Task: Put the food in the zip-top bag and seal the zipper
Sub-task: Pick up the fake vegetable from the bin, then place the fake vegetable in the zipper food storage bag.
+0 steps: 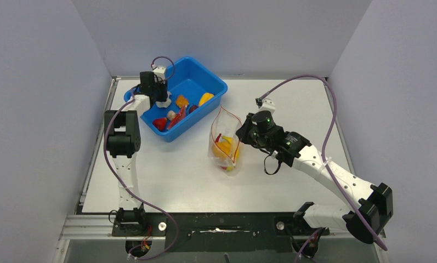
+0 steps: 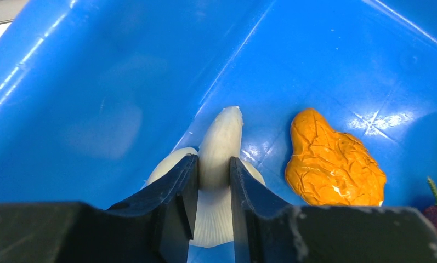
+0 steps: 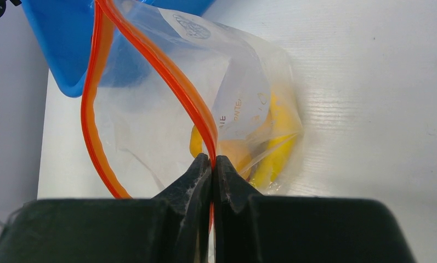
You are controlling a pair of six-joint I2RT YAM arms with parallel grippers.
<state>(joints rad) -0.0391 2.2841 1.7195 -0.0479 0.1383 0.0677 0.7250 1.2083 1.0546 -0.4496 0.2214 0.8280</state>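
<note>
Left wrist view: the left end effector (image 2: 213,160), angled down into the blue rectangular plastic tub (image 2: 95,82), pinches a white toy garlic bulb (image 2: 220,131). The right arm stretches leftward. The right end effector (image 3: 211,160) clamps the thin red-orange zipper strip (image 3: 166,76) of the clear floppy plastic bag (image 3: 150,126), which stands on the surface (image 1: 166,175) beside the tub.

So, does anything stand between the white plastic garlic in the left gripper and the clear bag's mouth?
Yes: the blue plastic tub's wall lies between the white plastic garlic and the clear floppy bag. The right gripper holds its mouth open.
</note>
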